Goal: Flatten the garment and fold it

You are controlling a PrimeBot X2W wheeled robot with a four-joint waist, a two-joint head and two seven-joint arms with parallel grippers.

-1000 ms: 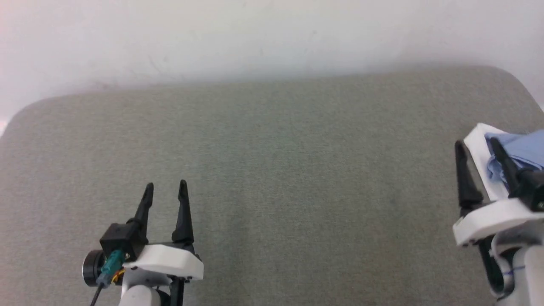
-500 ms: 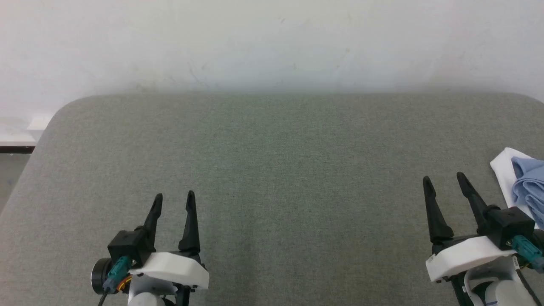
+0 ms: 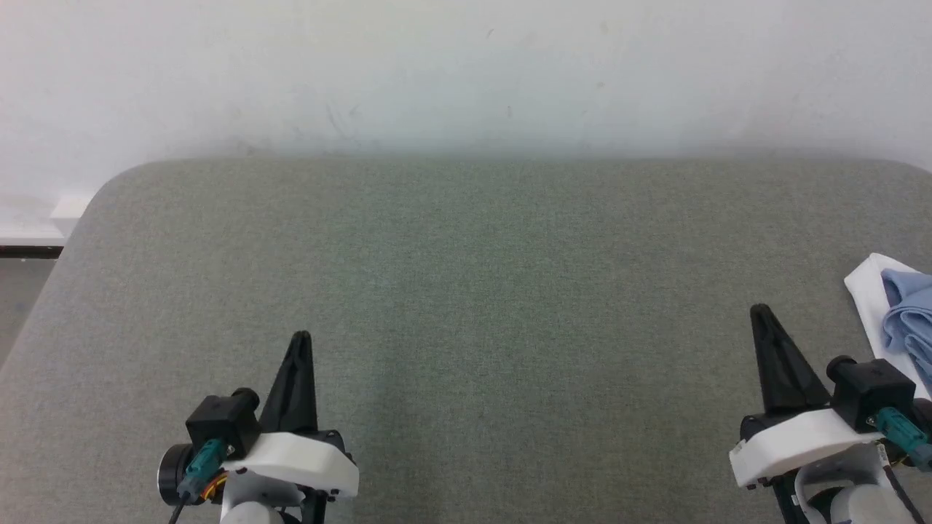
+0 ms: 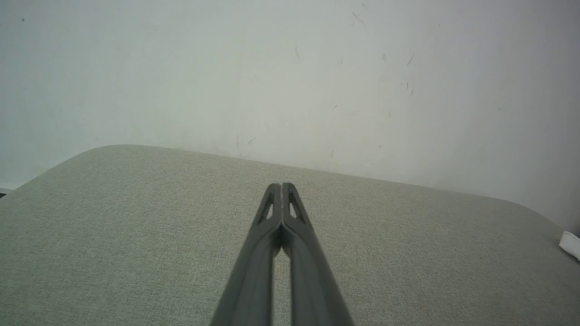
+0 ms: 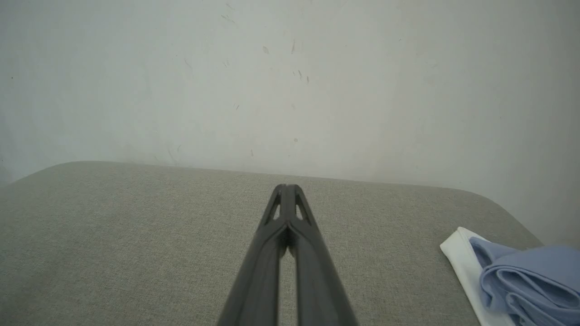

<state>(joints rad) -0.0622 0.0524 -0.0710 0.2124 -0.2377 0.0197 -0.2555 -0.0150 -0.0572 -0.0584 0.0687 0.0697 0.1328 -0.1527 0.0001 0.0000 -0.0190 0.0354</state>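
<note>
Left hand and right hand are pressed together, empty. The shirt, bunched just right of the right hand, is judged limp; its blue cloth is best pinched.

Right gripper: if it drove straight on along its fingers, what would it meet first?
Probably the white wall: the shut right gripper points across the grey padded surface toward it, though depth is unclear. The garment lies off to its right, outside that line.
</note>
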